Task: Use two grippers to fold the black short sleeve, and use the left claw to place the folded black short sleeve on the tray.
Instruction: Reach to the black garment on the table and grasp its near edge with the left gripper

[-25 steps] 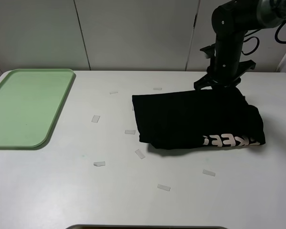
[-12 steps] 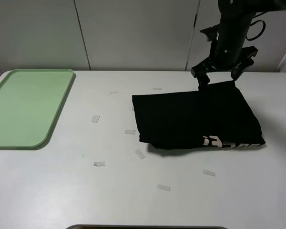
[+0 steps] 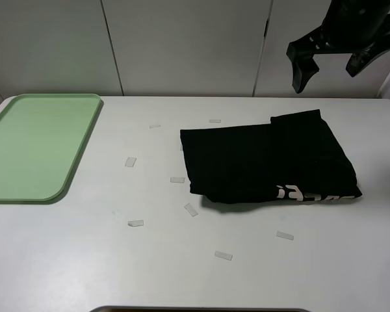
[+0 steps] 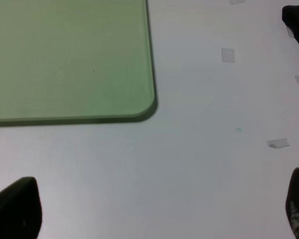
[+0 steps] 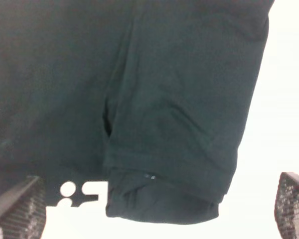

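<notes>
The black short sleeve (image 3: 270,159) lies folded into a rough rectangle on the white table, right of centre, with pale letters (image 3: 305,192) along its near edge. My right gripper (image 3: 330,68) hangs open high above the shirt's far edge, touching nothing. In the right wrist view the shirt (image 5: 139,99) fills the picture between the spread fingertips (image 5: 15,209). The left claw (image 4: 157,209) is out of the exterior view; its own view shows it open above bare table near the tray's corner (image 4: 139,107). The mint-green tray (image 3: 32,146) sits at the far left with nothing on it.
Several small strips of clear tape (image 3: 177,179) are scattered on the table around the shirt and between it and the tray. A pale wall with panel seams runs behind the table. A dark edge (image 3: 201,309) shows at the table's front.
My right gripper opened, let go of the shirt's far edge, and rose up and back to the right. The shirt's top flap settled flat.
</notes>
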Robot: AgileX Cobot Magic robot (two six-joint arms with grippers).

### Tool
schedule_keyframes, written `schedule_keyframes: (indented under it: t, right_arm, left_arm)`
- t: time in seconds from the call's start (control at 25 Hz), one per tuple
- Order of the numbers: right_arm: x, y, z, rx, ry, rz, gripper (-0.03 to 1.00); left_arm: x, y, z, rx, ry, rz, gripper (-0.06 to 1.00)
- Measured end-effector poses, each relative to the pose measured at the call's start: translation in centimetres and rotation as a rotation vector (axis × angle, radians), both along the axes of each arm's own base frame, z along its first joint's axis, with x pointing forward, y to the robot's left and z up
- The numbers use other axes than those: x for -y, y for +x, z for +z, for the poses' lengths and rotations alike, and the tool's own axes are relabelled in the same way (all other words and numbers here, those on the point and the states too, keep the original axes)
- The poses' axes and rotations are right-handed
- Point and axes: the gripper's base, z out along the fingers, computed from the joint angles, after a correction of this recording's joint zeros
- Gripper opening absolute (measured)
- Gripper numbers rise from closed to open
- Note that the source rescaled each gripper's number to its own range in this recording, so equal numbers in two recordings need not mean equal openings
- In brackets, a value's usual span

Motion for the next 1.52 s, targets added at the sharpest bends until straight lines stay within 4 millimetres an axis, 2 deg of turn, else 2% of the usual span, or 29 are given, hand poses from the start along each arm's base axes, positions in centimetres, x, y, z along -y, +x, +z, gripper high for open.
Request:
schedule_keyframes:
  t: [0.12, 0.4, 0.88, 1.16, 1.32, 1.52]
  right_arm:
    - [0.5, -2.4, 1.1, 0.01, 0.034, 0.003, 1.0]
    - [2.2, -8.8, 1.7, 0.006, 0.075, 0.0, 1.0]
    - [5.0, -19.3, 1.2, 0.086, 0.158, 0.003, 1.0]
    - [6.5, -24.2, 0.6, 0.188, 0.195, 0.01, 1.0]
    - [7.2, -26.2, 0.1, 0.281, 0.225, 0.007, 1.0]
    - [8.4, -28.0, -1.3, 0.396, 0.235, -0.094, 1.0]
  left_arm:
    - [0.0, 0.0, 0.0, 0.0, 0.0, 0.0, 0.98]
    - [0.0, 0.0, 0.0, 0.0, 0.0, 0.0, 0.98]
    - [0.0, 0.0, 0.0, 0.0, 0.0, 0.0, 0.98]
    - [0.0, 0.0, 0.0, -0.001, 0.001, 0.0, 0.98]
    - [0.0, 0.0, 0.0, -0.001, 0.001, 0.0, 0.98]
    - [0.0, 0.0, 0.0, -0.001, 0.001, 0.0, 0.98]
